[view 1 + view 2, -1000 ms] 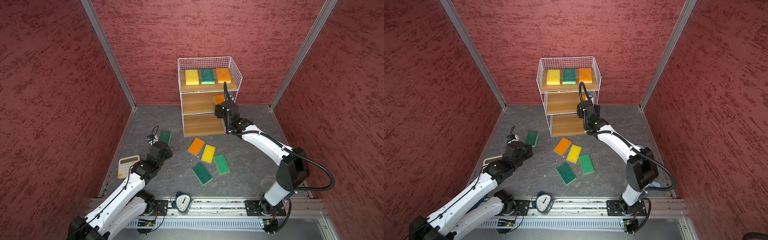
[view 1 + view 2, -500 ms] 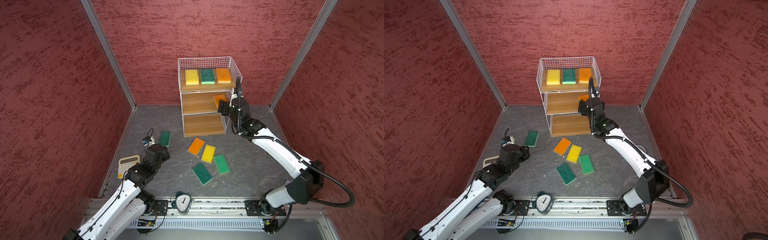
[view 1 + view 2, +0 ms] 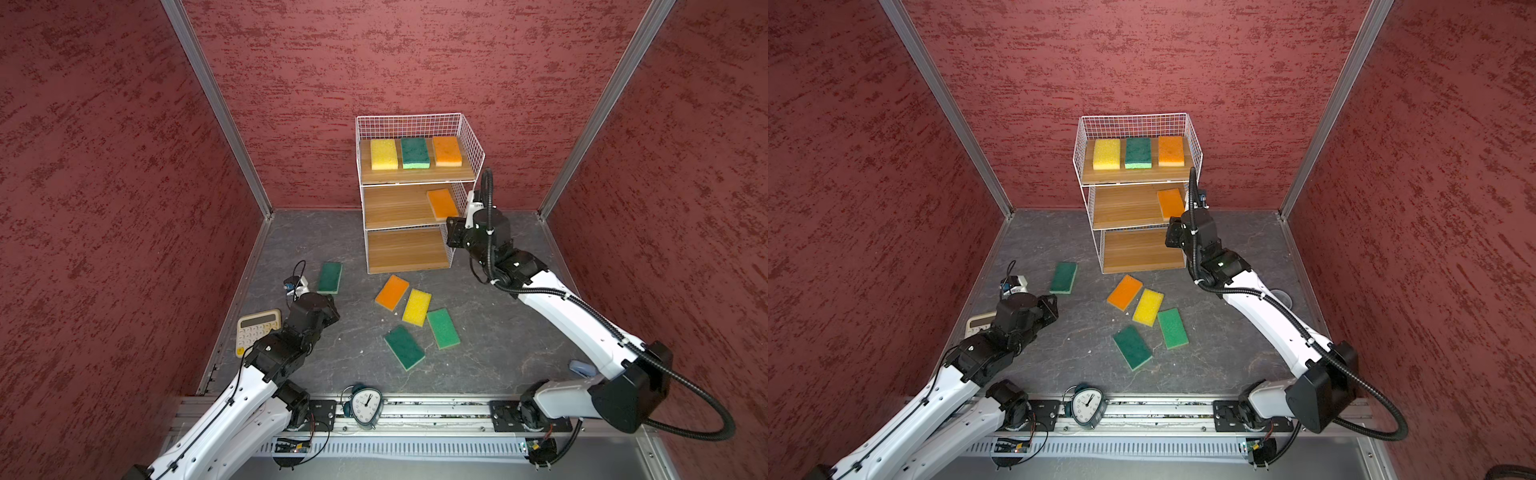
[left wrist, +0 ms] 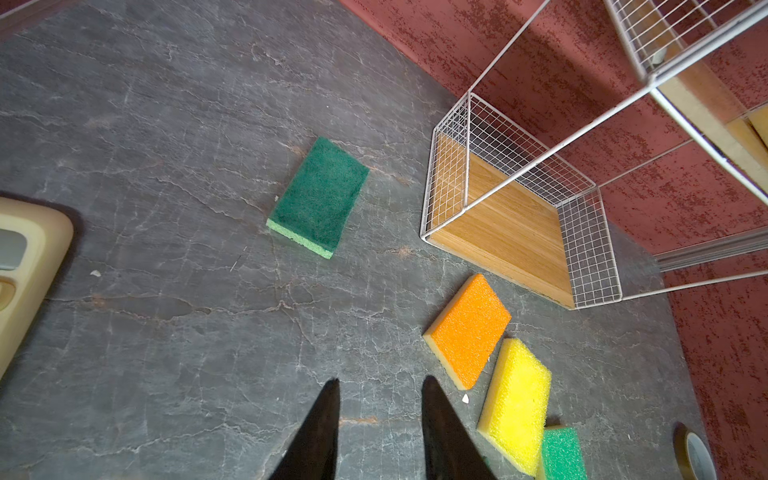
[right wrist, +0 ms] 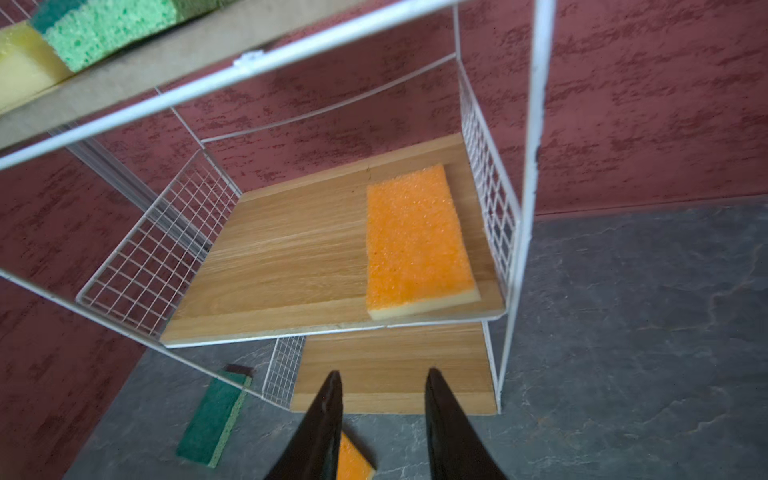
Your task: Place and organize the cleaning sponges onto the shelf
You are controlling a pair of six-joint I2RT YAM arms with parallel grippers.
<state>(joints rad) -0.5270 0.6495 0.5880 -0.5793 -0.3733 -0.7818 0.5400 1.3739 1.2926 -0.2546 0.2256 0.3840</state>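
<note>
Black jaws of your right gripper (image 5: 383, 372) stand apart, gripping nothing, just in front of the shelf (image 3: 471, 137) at its right side, right of centre in both top views. Past them the orange sponge (image 3: 442, 203) lies flat at the right end of the middle board. On the top board the top yellow sponge (image 3: 383, 153), top green sponge (image 3: 414, 152) and top orange sponge (image 3: 447, 151) sit side by side.

Your left gripper (image 4: 380, 380) is likewise spread and empty above the grey floor, left of centre, near the calculator (image 3: 257, 328). The lone green sponge (image 3: 330, 277) lies just beyond it. In mid-frame, before the shelf, the floor orange sponge (image 3: 392, 292), floor yellow sponge (image 3: 417, 306), pale green sponge (image 3: 443, 328) and dark green sponge (image 3: 404, 347) lie close together. A clock (image 3: 365, 407) stands at the lower edge.
</note>
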